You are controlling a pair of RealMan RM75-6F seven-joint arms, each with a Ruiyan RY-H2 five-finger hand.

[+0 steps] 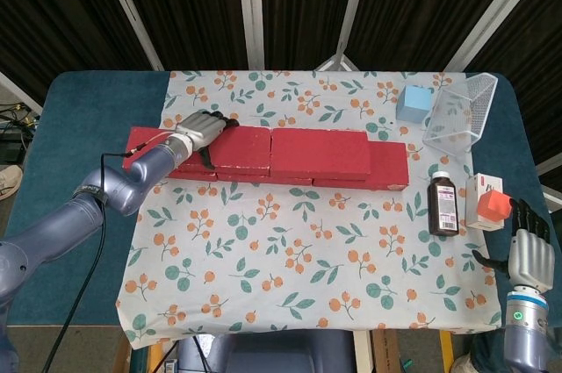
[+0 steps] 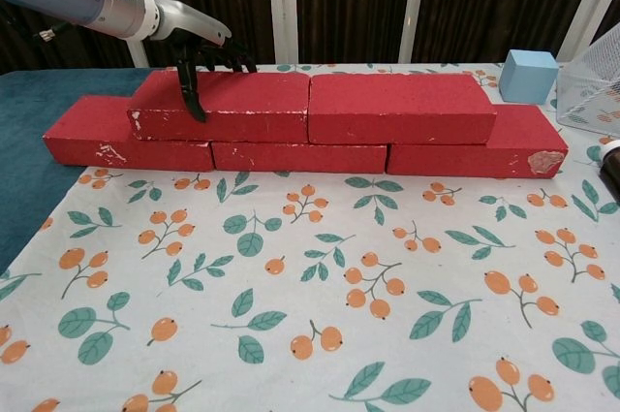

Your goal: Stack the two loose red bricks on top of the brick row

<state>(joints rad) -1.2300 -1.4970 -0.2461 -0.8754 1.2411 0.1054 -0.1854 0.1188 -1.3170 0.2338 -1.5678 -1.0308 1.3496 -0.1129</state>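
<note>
Two red bricks lie end to end on top of the brick row (image 1: 388,168) (image 2: 298,156). My left hand (image 1: 200,130) (image 2: 197,39) grips the left upper brick (image 1: 239,147) (image 2: 242,104) near its left end, thumb down the front face and fingers over the back edge. The right upper brick (image 1: 320,152) (image 2: 402,108) touches it. Far off at the table's near right corner, my right hand (image 1: 529,254) is held level, fingers apart and holding nothing; the chest view does not show it.
A blue cube (image 1: 413,103) (image 2: 529,75) and a tipped wire basket (image 1: 461,114) stand at the back right. A brown bottle (image 1: 443,204) and a white box with an orange cube on it lie right of the row. A floral cloth (image 1: 299,250) covers the table.
</note>
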